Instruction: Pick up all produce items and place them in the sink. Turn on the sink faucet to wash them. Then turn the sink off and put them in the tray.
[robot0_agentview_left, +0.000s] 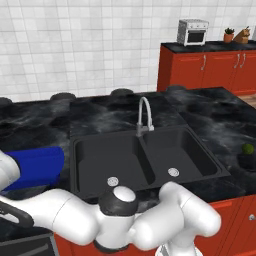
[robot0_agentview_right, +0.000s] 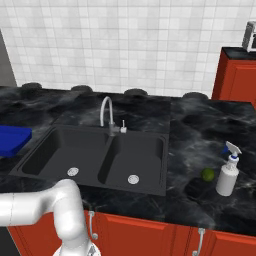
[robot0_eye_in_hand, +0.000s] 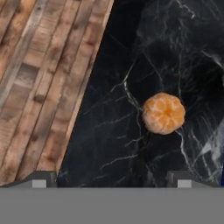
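The gripper (robot0_eye_in_hand: 112, 177) stood wide open and empty above the black marbled surface (robot0_eye_in_hand: 109, 131), where the lumpy orange-tan produce piece (robot0_eye_in_hand: 164, 113) lay off-centre near the edge, risking a missed grasp.

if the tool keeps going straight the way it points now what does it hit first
Probably the black marble counter, just left of the orange peeled fruit. The open tool is aimed down at it; depth is unclear.
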